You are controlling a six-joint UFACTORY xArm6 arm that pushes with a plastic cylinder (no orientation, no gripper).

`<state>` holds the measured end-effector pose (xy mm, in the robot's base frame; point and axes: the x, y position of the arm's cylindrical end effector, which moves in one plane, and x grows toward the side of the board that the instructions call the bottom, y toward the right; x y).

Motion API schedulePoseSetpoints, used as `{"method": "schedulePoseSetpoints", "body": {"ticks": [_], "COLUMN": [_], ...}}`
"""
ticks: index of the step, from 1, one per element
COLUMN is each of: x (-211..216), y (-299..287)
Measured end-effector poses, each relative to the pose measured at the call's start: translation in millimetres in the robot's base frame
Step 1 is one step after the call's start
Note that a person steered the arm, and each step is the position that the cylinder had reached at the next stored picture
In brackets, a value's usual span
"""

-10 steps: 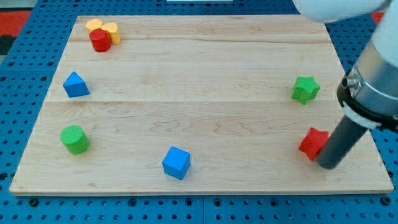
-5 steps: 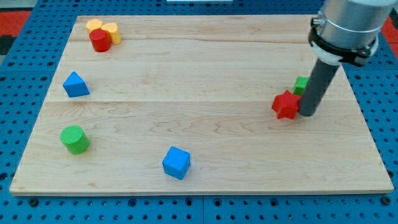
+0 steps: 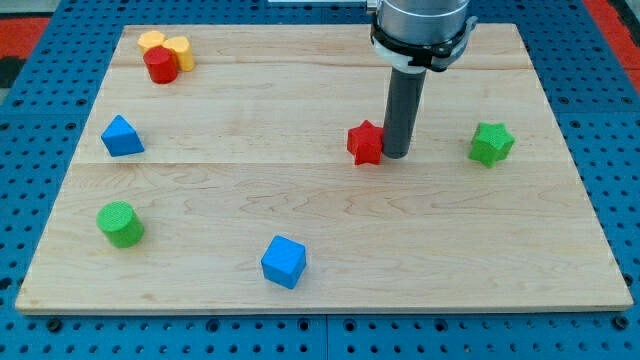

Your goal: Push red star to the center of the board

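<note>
The red star [image 3: 366,143] lies on the wooden board [image 3: 320,200], a little right of the board's middle. My tip [image 3: 395,155] stands right against the star's right side, touching it. The dark rod rises from there to the arm at the view's top.
A green star [image 3: 491,143] lies at the right. A blue triangular block [image 3: 121,135] and a green cylinder [image 3: 120,223] lie at the left. A blue cube [image 3: 283,261] lies near the bottom edge. A red cylinder [image 3: 160,65] and a yellow block [image 3: 166,44] sit at the top left corner.
My tip has swept from the lower right up and to the left, pushing the red star with it towards the board's middle. The green star is uncovered again.
</note>
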<state>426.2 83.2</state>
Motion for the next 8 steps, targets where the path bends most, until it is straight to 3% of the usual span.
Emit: {"method": "schedulePoseSetpoints", "body": {"ticks": [2, 3, 8], "x": [3.6, 2.8, -37.4], "y": [-18.2, -54.8, -95.3]}}
